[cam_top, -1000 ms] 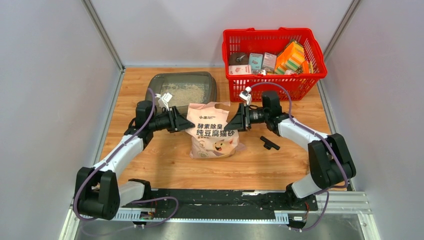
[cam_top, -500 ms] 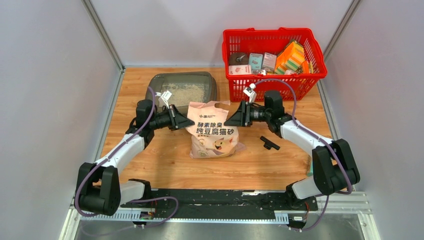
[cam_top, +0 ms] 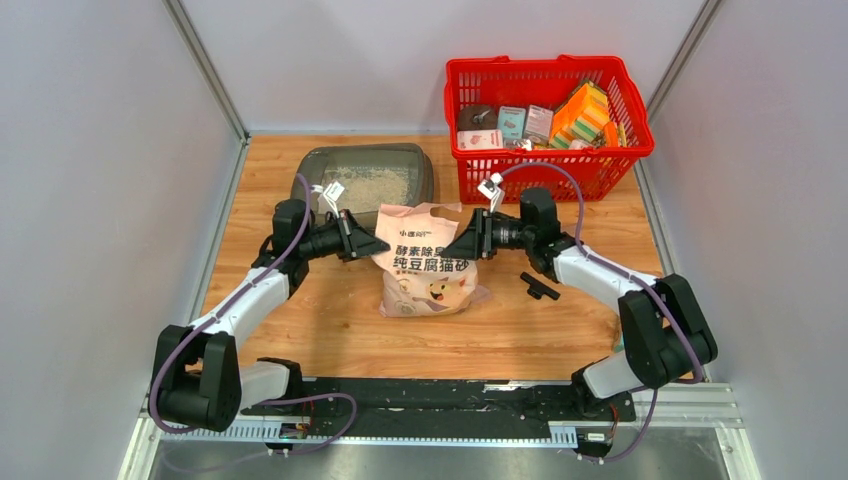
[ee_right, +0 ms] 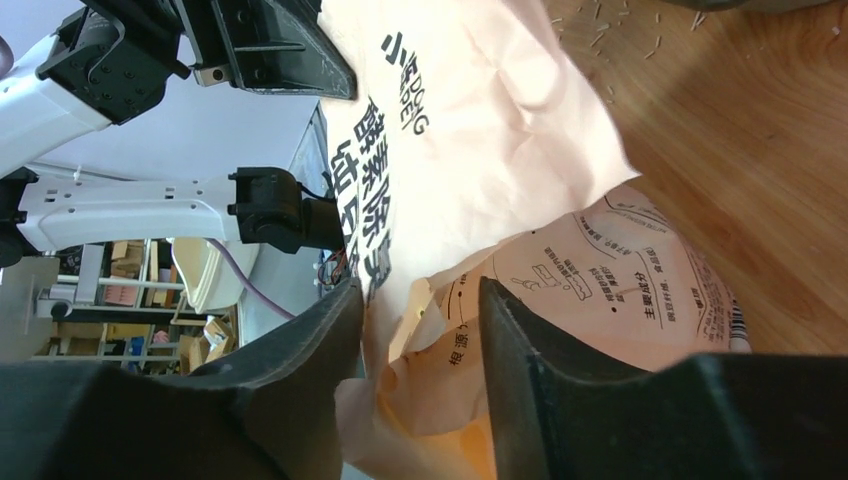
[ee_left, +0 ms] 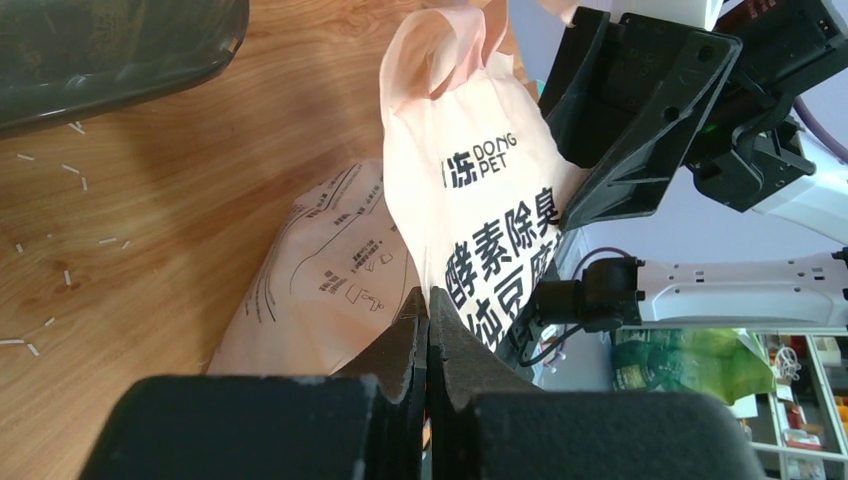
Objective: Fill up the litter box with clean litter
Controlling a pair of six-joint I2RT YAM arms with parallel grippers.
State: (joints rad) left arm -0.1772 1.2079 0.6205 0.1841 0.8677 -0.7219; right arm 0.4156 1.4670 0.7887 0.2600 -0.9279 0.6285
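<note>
The left gripper has its fingers pressed together with no gap, pinching the near side edge of the litter bag. Beyond those tips the pinkish-cream bag stands upright, its printed front to one side of them and its back panel of small line drawings to the other. The right gripper faces it from the opposite side with its fingers apart. A crumpled fold of the bag's upper edge lies in the gap between them; whether the pads touch it cannot be told. From above, the two grippers point at each other across the bag's upper half, with the bag between their tips and its base on the wooden table. Just past the left gripper's far side sits the dark grey litter box, with pale clean litter lying in it. Stray granules dot the wood beside it. Beyond the right gripper stands the red basket of boxed goods, and near its wrist lies a small black part.
</note>
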